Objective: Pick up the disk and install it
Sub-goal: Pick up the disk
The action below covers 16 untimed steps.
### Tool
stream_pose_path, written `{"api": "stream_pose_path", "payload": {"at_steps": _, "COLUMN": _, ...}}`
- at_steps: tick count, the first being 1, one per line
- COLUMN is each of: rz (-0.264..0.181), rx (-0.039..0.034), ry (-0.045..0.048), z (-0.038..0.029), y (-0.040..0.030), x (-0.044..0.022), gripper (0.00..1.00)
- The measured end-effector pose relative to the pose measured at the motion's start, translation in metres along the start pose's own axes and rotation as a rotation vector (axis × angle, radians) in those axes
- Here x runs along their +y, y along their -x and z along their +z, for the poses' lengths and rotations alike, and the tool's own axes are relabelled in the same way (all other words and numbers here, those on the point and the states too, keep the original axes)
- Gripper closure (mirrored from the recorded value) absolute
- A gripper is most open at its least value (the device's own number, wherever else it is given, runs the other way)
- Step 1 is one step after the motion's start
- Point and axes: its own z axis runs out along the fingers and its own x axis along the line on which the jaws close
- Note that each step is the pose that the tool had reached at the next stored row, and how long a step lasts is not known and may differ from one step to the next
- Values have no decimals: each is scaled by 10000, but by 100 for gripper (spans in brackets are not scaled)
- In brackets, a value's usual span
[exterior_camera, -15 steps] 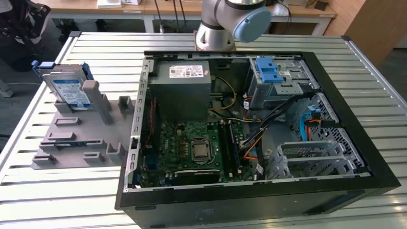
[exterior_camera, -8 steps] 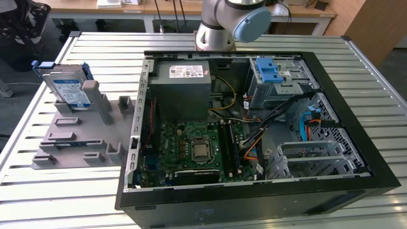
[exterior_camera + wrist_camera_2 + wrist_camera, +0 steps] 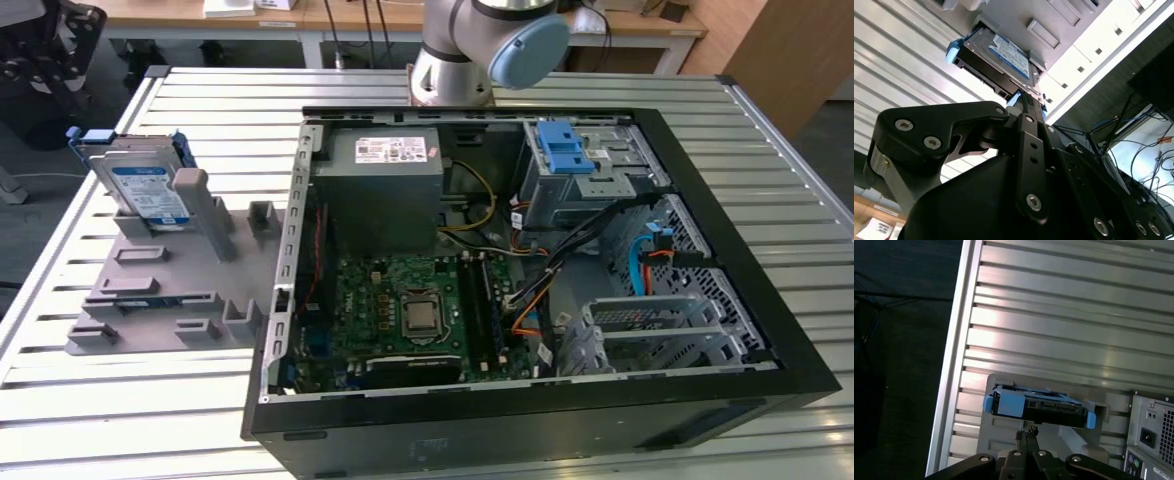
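The disk (image 3: 147,185) is a silver-grey hard drive with a blue-and-white label in a blue plastic carrier. It stands tilted on edge in a grey holder (image 3: 160,290) at the exterior view's left. Both wrist views look along my gripper towards the disk (image 3: 1004,55) (image 3: 1039,407). In the second wrist view my gripper (image 3: 1021,100) points at the drive's connector edge. In the first wrist view my gripper (image 3: 1026,432) has its fingertips together, a short way from the disk, with nothing between them.
An open computer case (image 3: 694,400) lies to the right of the holder on the slatted metal table (image 3: 134,420). Inside are a grey power supply box (image 3: 380,180), a metal drive cage with a blue latch (image 3: 567,150), a motherboard and loose cables. The arm's base (image 3: 461,60) stands behind the case.
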Motion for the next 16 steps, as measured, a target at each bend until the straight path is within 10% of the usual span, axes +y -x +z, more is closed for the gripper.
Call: {"api": "stream_pose_path", "payload": {"at_steps": 16, "rz": -1735, "rx": 65, "ry": 11, "z": 1, "y": 0, "x": 0, "gripper": 89}}
